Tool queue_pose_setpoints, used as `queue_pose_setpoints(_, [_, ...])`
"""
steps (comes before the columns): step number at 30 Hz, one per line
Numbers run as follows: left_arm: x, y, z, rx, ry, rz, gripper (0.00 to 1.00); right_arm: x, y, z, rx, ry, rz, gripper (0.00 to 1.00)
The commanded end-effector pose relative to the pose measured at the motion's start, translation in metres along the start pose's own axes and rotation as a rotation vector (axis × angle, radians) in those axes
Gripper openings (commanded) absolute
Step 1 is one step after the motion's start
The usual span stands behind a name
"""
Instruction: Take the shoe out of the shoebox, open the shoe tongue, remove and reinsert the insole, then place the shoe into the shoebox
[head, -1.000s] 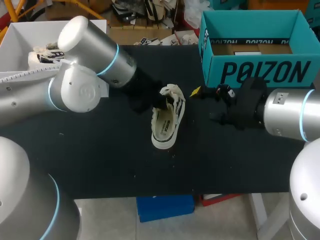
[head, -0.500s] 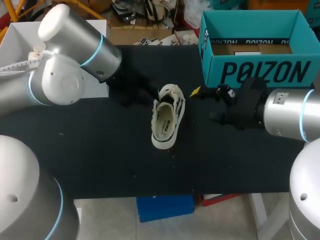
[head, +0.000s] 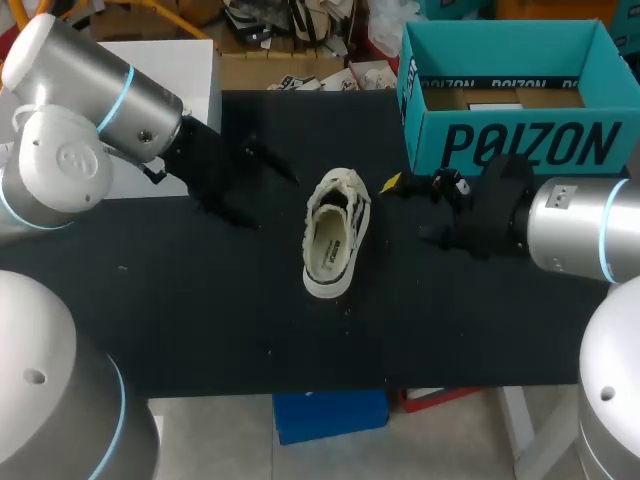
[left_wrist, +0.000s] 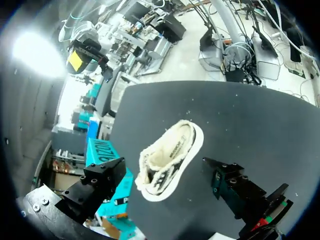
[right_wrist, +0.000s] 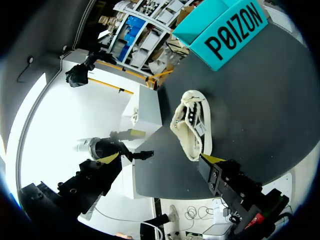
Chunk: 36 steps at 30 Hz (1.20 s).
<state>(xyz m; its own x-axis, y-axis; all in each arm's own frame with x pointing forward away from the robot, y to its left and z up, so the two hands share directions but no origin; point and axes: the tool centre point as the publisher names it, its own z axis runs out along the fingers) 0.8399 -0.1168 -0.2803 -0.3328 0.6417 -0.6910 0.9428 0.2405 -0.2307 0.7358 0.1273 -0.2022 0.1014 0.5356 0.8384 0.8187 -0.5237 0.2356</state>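
1. The shoe (head: 335, 235) sits in the middle of the table (head: 200, 320), outside the blue shoebox (head: 515, 140) at the far right corner;
2. The left tool (head: 265, 195) is spread wide, holding nothing; it looks dark and blurry;
3. The right tool (head: 408, 210) is spread wide and empty, near the shoe; only one yellow tip shows.

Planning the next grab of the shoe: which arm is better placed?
Probably right: the right gripper sits open beside the shoe, at its laced end, near the shoebox. The left gripper, open too, is farther off.
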Motion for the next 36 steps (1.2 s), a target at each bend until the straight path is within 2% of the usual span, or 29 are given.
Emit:
queue_pose_setpoints(1, [0.001, -0.002, 0.001, -0.005, -0.002, 0.003, 1.0, -0.005, 0.002, -0.003, 0.032, 0.012, 0.009, 1.0])
queue_pose_setpoints(5, [0.001, -0.002, 0.001, -0.005, -0.002, 0.003, 1.0, -0.005, 0.002, -0.003, 0.032, 0.012, 0.009, 1.0])
queue_pose_setpoints(9, [-0.003, 0.001, 0.0, -0.015, 0.008, -0.413, 1.0, -0.005, 0.002, -0.003, 0.032, 0.012, 0.009, 1.0])
queue_pose_setpoints(12, [-0.01, 0.002, -0.011, 0.002, 0.051, -0.638, 1.0, -0.005, 0.002, -0.003, 0.032, 0.012, 0.009, 1.0])
queue_pose_setpoints(18, [-0.017, 0.006, -0.037, -0.01, 0.117, -0.861, 1.0, -0.005, 0.002, -0.003, 0.032, 0.012, 0.009, 1.0])
queue_pose_setpoints(20, [-0.02, 0.005, -0.046, 0.023, 0.134, -0.965, 1.0, -0.005, 0.002, -0.003, 0.032, 0.012, 0.009, 1.0])
queue_pose_setpoints(24, [-0.015, 0.003, -0.056, 0.033, 0.15, -1.106, 1.0, -0.005, 0.002, -0.003, 0.032, 0.012, 0.009, 1.0])
queue_pose_setpoints(29, [-0.004, 0.006, -0.058, 0.049, 0.125, -1.256, 1.0, -0.005, 0.002, -0.003, 0.032, 0.012, 0.009, 1.0])
queue_pose_setpoints(36, [0.008, 0.012, -0.062, 0.056, 0.065, -1.343, 1.0, -0.005, 0.002, -0.003, 0.032, 0.012, 0.009, 1.0])
